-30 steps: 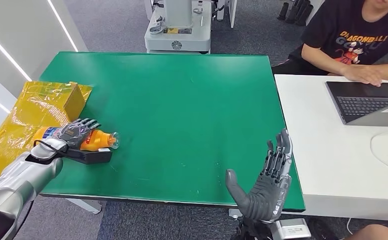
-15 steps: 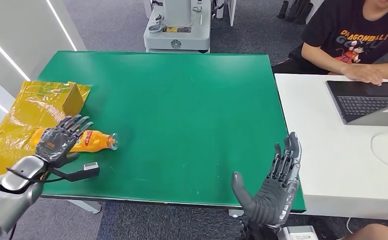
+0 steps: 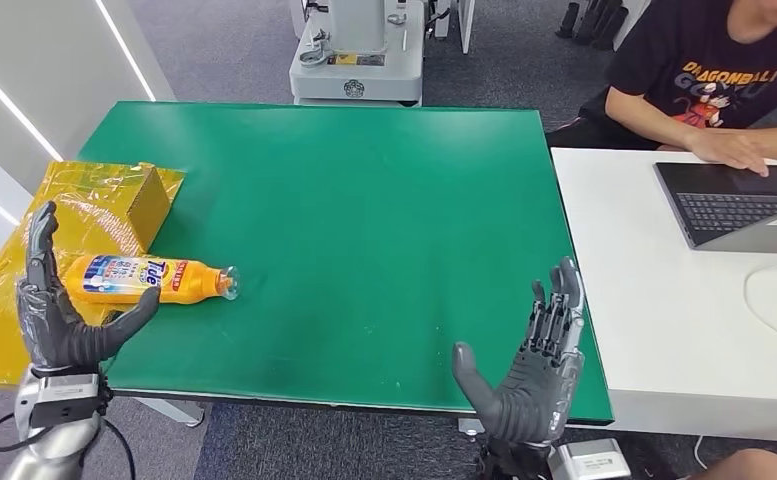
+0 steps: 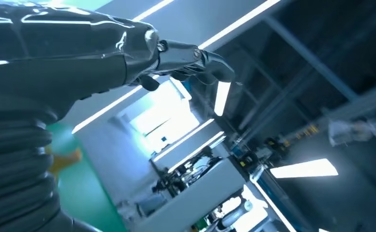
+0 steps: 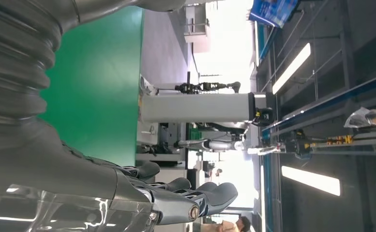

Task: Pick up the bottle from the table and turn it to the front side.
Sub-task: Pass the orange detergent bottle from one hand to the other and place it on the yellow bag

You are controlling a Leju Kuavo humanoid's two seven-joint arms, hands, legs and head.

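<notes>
An orange bottle (image 3: 149,279) with a blue and white label lies on its side near the left edge of the green table (image 3: 364,200), its clear cap pointing right. My left hand (image 3: 59,300) is raised upright just left of and in front of the bottle, fingers spread, holding nothing and not touching it. My right hand (image 3: 534,365) stands upright at the table's front right edge, fingers apart and empty. The left wrist view shows the left hand (image 4: 186,60) against the ceiling. The right wrist view shows the right hand (image 5: 176,193) beside the green table (image 5: 98,82).
A yellow plastic sheet with a yellow box (image 3: 149,195) lies at the table's left edge, behind the bottle. A white desk (image 3: 664,300) with a laptop (image 3: 734,205) adjoins on the right, where a person (image 3: 714,80) sits. A grey machine (image 3: 359,50) stands behind the table.
My left hand has drawn back from the bottle to the left, rising upright with fingers spread. The bottle now lies with its label up. The right hand barely shifted.
</notes>
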